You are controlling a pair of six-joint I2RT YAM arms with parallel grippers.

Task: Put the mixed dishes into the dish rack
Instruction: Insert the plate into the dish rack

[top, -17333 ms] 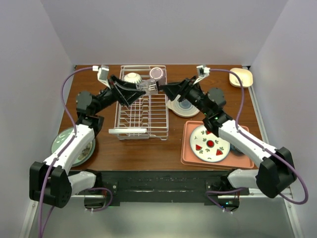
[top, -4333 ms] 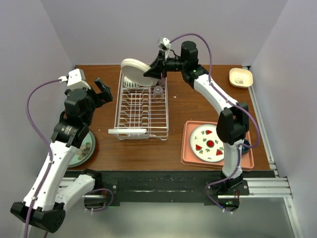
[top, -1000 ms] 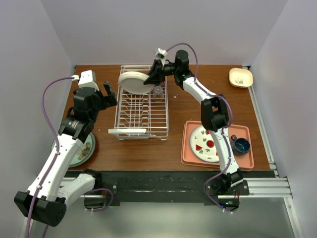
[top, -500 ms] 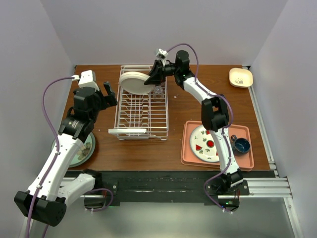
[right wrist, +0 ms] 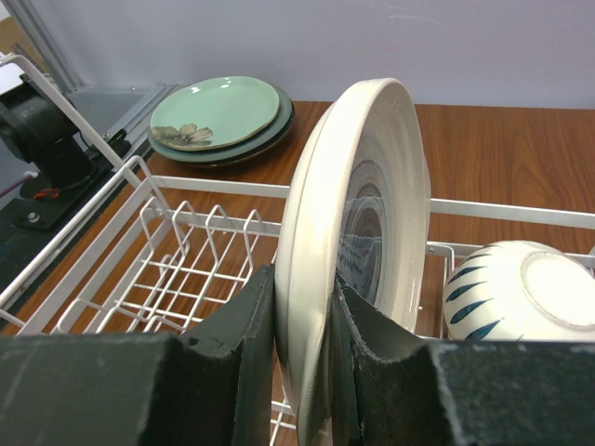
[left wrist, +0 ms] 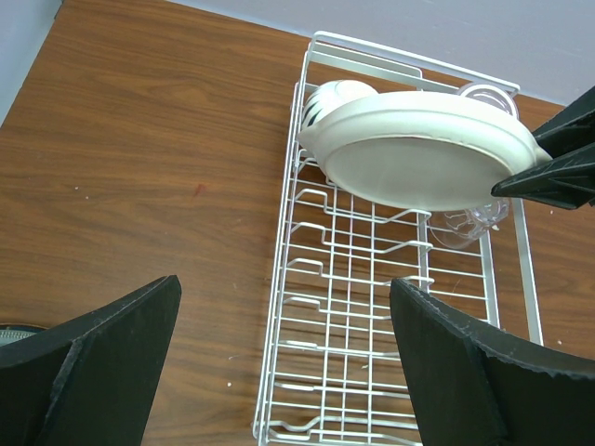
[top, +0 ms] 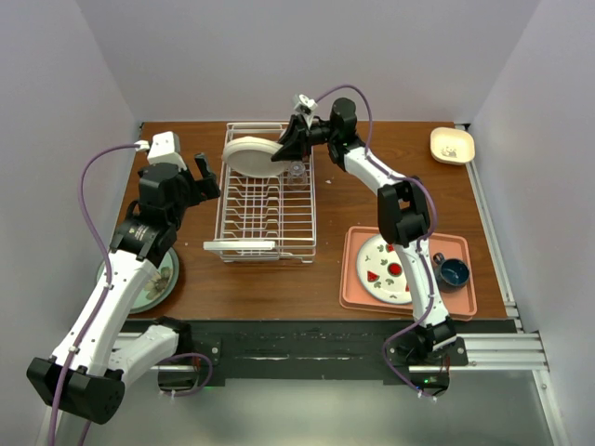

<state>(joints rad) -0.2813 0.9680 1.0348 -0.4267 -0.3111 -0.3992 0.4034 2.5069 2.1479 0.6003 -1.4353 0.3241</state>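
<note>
Fingers (right wrist: 232,344) of the right gripper (top: 281,150) were clamped on the rim of the cream plate (left wrist: 418,158), one on each side. They held it on edge over the far end of the dish rack (top: 265,214) — its blue-ringed face turned toward the white bowl (right wrist: 521,288), which sat upside down in the rack's far corner. Whether the plate's lower edge touched the wires could not be told. A small clear glass (left wrist: 462,223) sat in the rack just beside the plate. The left gripper (top: 200,177) hung above the table left of the rack, jaws spread wide, holding nothing. Pale green plates (right wrist: 216,113) lay stacked on the table at the near left, well apart from the rack — and a patterned plate (top: 390,269) rested on the pink tray (top: 353,295) at the right.
</note>
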